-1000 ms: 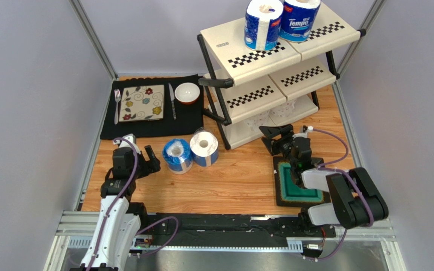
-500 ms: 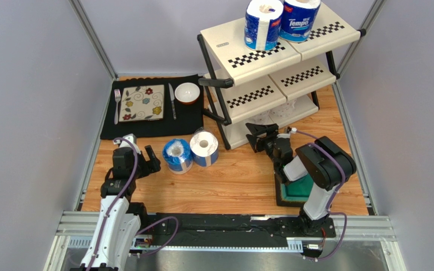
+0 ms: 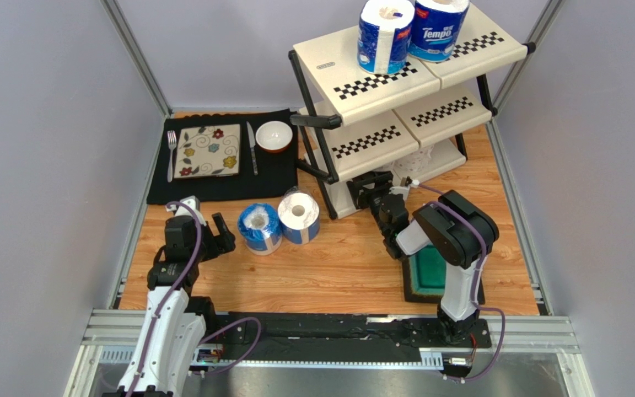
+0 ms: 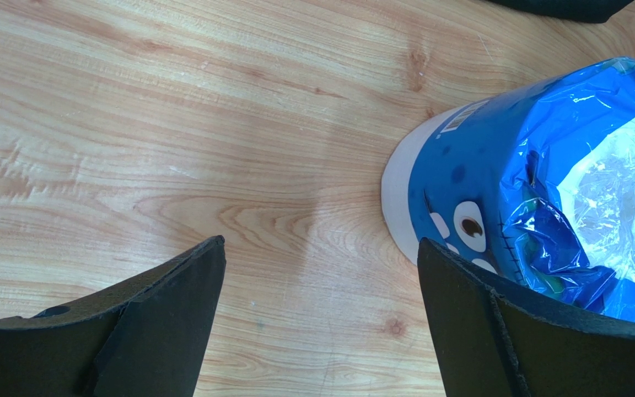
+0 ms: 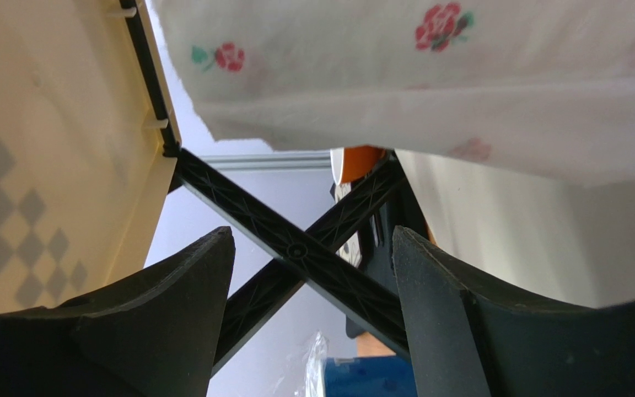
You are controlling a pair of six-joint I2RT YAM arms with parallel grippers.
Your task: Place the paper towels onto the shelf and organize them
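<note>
Tracking the right arm over the last second: it has swung off the green tray [image 3: 430, 273] and leftward to the front of the shelf [image 3: 339, 64]. The right gripper [image 3: 370, 184] now sits at the open face of the lowest tier, and the elbow has folded up above the tray. Its wrist view looks up into the rack: cream checkered panel on the left, the black cross brace [image 5: 296, 248] ahead, white flower-printed paper [image 5: 462, 74] just beside the gripper. The right gripper [image 5: 311, 241] has its fingers spread with nothing between them. I judge that paper to be one of the unwrapped rolls on a lower tier, though the roll's outline is not visible, so I cannot confirm it. The left arm has not moved. The left gripper [image 3: 216, 234] rests low over the table [image 3: 354, 265], also spread and empty, with the blue-wrapped roll [image 4: 544, 190] just beyond its right-hand finger and not between the fingers. Roll count as seen from above: two wrapped rolls [image 3: 412, 33] stand side by side on the top tier. The blue-wrapped roll [image 3: 260, 228] and a second roll [image 3: 298, 217] touching it are on the table, left of the shelf. Reading: the right arm appears to be going in to adjust or inspect the lower tier, not to fetch. The two table rolls remain to be placed, and the left arm is best positioned for them.
</note>
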